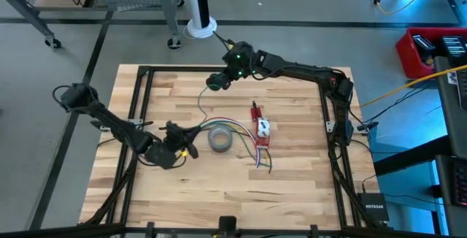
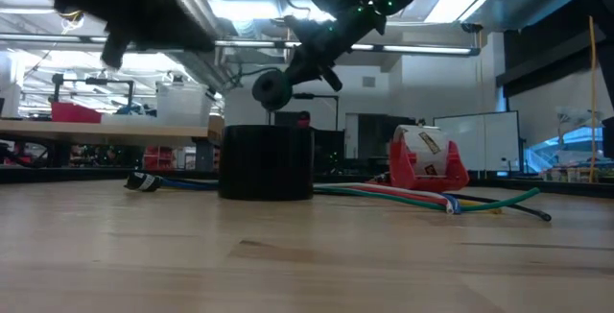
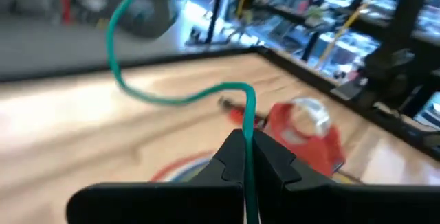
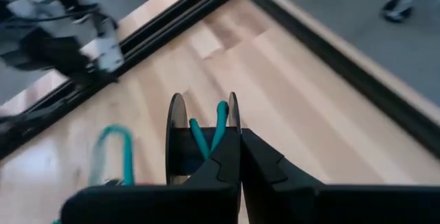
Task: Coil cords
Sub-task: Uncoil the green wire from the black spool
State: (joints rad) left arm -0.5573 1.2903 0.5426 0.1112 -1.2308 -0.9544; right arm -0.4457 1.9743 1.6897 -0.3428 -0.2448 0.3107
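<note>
A thin green cord point(image 1: 200, 105) runs through the air between my two grippers. My left gripper point(image 1: 182, 144) is near the table's left middle, beside the grey tape roll point(image 1: 220, 137), and is shut on the cord point(image 3: 172, 97). My right gripper point(image 1: 219, 82) is raised over the far middle. It is shut on a small dark spool point(image 4: 199, 141) with two green strands point(image 4: 206, 136) between its discs. The low view shows the spool point(image 2: 271, 88) well above the table. My left gripper pinches the green cord point(image 3: 248, 117) between its two fingertips; the cord runs along the gap between the fingers. Beyond the tips it rises in a slack curve, clear of the table, toward the spool point(image 3: 146, 11). My right gripper holds the dark spool just beyond its shut fingertips, at the disc point(image 4: 234, 114) nearest them; the exact place of contact is hidden by the fingers. The fingers slant down from the table's right. The spool is lifted clear of the table.
A red tape dispenser point(image 1: 261, 130) lies right of the tape roll, and red, green and white cords point(image 1: 244, 131) lie across the table's middle around both. A black frame point(image 1: 142, 77) rims the wooden table.
</note>
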